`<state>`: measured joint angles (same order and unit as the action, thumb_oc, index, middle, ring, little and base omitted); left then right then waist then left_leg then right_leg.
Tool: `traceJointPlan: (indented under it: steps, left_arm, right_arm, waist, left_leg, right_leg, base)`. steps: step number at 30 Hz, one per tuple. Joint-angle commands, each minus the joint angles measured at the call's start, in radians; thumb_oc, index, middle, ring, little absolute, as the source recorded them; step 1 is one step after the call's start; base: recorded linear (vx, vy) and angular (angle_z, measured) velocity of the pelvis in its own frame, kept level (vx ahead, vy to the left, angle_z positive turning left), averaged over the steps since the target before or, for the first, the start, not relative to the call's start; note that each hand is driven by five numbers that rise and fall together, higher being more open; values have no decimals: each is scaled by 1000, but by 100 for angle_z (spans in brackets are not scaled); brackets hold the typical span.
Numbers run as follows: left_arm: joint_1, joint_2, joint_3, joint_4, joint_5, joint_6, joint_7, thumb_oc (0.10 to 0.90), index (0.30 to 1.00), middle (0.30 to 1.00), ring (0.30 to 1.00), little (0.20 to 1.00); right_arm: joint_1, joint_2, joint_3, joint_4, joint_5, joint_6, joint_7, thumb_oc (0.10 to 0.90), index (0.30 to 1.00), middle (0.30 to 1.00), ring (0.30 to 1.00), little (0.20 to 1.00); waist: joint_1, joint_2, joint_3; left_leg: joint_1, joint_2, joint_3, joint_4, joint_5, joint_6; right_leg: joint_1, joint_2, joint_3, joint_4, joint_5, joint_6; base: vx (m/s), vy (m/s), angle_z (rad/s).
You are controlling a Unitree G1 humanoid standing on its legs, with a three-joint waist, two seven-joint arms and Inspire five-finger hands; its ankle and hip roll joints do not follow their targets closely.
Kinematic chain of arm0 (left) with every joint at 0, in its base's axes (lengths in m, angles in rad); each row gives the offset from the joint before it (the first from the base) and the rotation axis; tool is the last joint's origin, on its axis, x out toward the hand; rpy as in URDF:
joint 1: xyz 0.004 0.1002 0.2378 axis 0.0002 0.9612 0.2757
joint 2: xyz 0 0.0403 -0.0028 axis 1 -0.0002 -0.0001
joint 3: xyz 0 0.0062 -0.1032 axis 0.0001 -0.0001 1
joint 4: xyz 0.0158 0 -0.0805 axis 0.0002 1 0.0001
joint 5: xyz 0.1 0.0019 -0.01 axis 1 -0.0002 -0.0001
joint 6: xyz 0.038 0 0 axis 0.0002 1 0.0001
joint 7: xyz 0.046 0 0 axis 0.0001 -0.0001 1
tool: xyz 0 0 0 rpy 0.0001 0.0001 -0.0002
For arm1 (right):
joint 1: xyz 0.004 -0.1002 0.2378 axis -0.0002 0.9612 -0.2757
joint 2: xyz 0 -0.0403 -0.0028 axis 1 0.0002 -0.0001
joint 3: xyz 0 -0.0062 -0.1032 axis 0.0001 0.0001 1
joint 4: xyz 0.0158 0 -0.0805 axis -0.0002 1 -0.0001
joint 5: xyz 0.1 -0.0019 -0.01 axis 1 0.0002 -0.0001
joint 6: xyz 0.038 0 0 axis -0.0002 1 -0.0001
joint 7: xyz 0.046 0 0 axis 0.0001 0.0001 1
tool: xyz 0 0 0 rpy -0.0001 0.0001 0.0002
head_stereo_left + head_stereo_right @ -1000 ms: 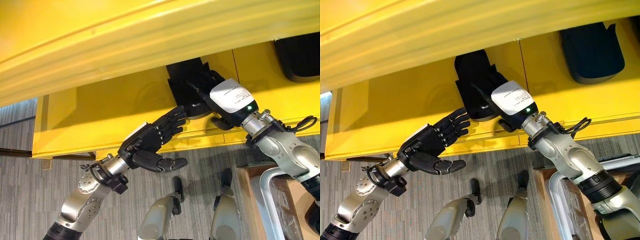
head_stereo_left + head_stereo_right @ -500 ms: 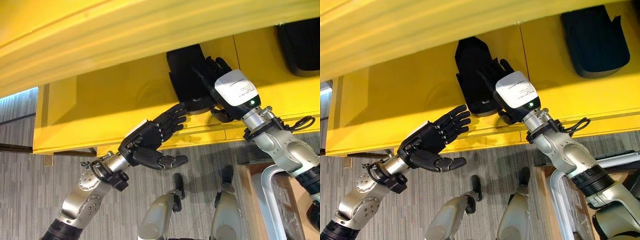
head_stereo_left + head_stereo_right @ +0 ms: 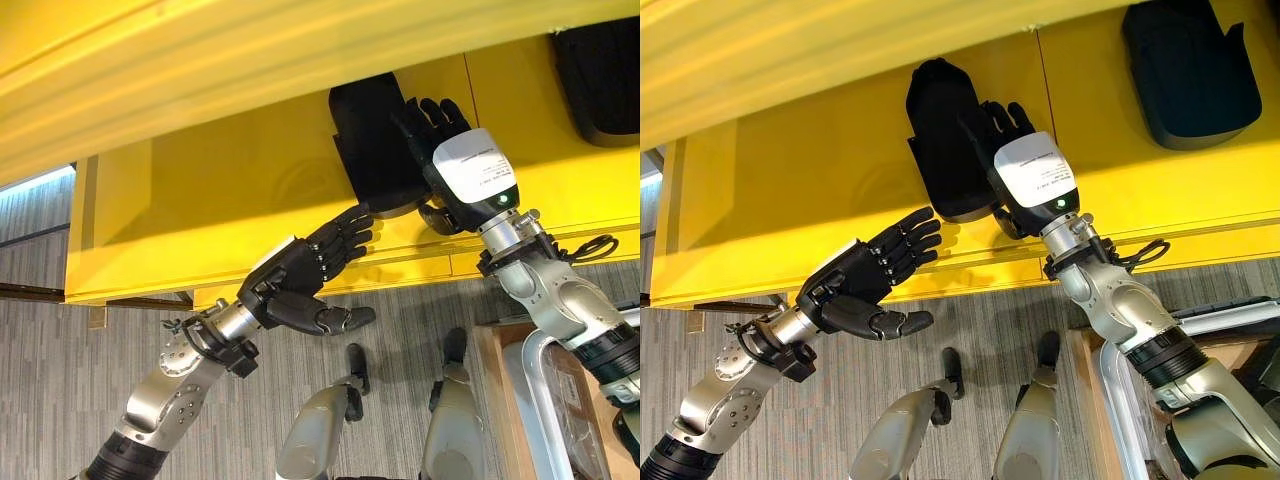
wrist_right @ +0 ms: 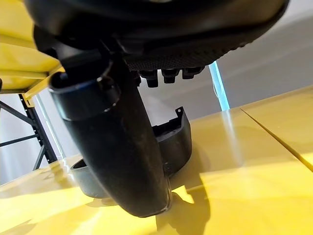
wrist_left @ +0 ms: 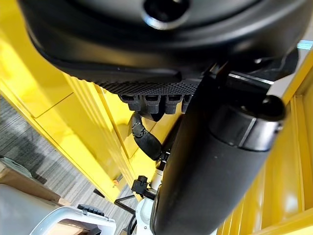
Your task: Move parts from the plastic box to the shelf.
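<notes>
A black moulded part (image 3: pixel 372 150) lies on the yellow shelf (image 3: pixel 200 220). My right hand (image 3: pixel 462 172) reaches onto the shelf along the part's right side, open, with straight fingers (image 3: pixel 432 115) against its edge. In the right wrist view the part (image 4: pixel 172 142) rests on the shelf board past the thumb (image 4: pixel 115 147), with nothing held. My left hand (image 3: pixel 300 282) hovers open at the shelf's front edge, below and left of the part, holding nothing. A second black part (image 3: pixel 1190 70) lies further right on the shelf.
The upper shelf's yellow beam (image 3: pixel 250 80) overhangs the space the hands work in. A brown box with a white frame (image 3: pixel 545 400) stands on the grey carpet (image 3: pixel 60 380) at the lower right.
My right hand has slid deeper onto the shelf with the part, and its fingers are still open. The left hand has barely moved. The view has shifted slightly.
</notes>
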<state>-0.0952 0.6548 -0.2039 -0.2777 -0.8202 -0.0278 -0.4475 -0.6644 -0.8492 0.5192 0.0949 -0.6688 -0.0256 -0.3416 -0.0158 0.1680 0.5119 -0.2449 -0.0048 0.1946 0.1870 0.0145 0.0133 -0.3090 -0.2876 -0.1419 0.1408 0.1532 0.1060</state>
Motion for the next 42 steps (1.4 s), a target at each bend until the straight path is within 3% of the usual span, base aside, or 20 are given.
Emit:
traceJointPlan:
  steps: [1,20,42]
  left_arm:
    - [-28,7,0,-121,-43,-75,-26,900,1000,1000,1000,1000]
    - [-41,-35,-18,-130,-18,-48,-18,900,1000,1000,1000,1000]
    - [-45,-69,-34,-129,0,-31,-5,900,1000,1000,1000,1000]
  right_arm:
    - [-211,-6,-5,-13,-47,12,-73,900,1000,1000,1000,1000]
    - [-277,108,53,-40,-4,53,17,900,1000,1000,1000,1000]
    - [-294,191,81,-40,23,96,22,900,1000,1000,1000,1000]
  waist:
    - [47,47,7]
    - [60,65,-4]
    - [76,67,-9]
  left_leg:
    - [-7,-34,-35,68,-118,23]
    - [3,-43,-38,61,-115,24]
    - [2,-48,-47,72,-117,27]
  right_leg:
    - [19,3,0,208,-238,-15]
    - [21,-4,2,213,-237,-20]
    - [26,-16,0,222,-231,-27]
  base:
    - [0,0,0]
    - [0,0,0]
    - [1,0,0]
